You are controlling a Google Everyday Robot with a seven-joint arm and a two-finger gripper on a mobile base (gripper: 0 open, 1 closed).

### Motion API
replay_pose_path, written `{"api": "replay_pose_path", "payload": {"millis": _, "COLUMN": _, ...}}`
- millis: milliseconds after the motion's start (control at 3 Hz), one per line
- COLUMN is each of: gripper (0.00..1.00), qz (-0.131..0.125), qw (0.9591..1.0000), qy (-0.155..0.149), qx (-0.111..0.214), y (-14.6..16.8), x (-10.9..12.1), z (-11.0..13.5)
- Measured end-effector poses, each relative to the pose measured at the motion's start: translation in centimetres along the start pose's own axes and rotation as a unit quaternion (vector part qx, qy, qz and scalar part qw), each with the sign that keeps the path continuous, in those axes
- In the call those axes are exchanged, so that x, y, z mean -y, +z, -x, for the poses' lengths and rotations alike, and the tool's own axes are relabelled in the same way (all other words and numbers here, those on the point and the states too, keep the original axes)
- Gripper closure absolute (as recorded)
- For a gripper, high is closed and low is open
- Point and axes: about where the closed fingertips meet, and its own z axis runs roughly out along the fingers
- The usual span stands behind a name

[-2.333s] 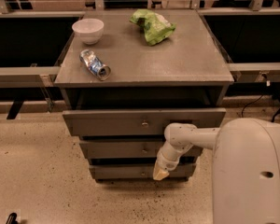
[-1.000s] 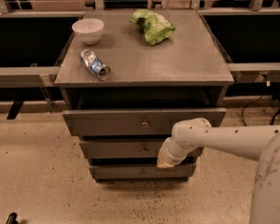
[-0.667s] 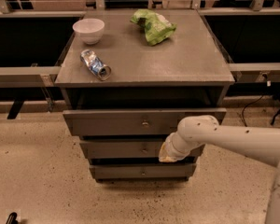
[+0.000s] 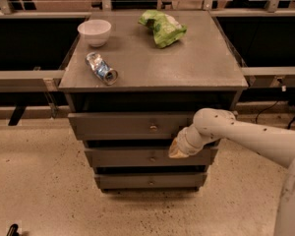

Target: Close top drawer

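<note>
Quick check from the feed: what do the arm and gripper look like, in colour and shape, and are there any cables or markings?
The arm is a smooth, cream-white rounded tube with a bulbous joint and small dark specks; no cables show. The gripper, in front of the cabinet just below the top drawer, looks tan-yellow beyond a pale ringed wrist.

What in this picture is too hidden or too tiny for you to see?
1. Inside of the top drawer: camera view, lost in dark shadow under the cabinet top.
2. Label on the can: camera view, too small to read.
3. Right end of the middle drawer: camera view, covered by the gripper in front of it.
4. Robot arm: camera view, cut off by the right edge.
</note>
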Motion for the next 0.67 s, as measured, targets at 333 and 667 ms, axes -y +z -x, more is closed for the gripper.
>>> {"api": "replay_pose_path", "payload": {"millis": 333, "gripper": 1.00, "qz": -0.010, "qw": 0.9999, "qy": 0.000, "qx": -0.004, "y": -0.03, "x": 1.84, "z": -0.05}}
{"api": "replay_pose_path", "payload": {"millis": 667, "gripper": 1.00, "qz": -0.010, "qw": 0.9999, "qy": 0.000, "qx": -0.004, "y": -0.05, "x": 1.82, "z": 0.00}}
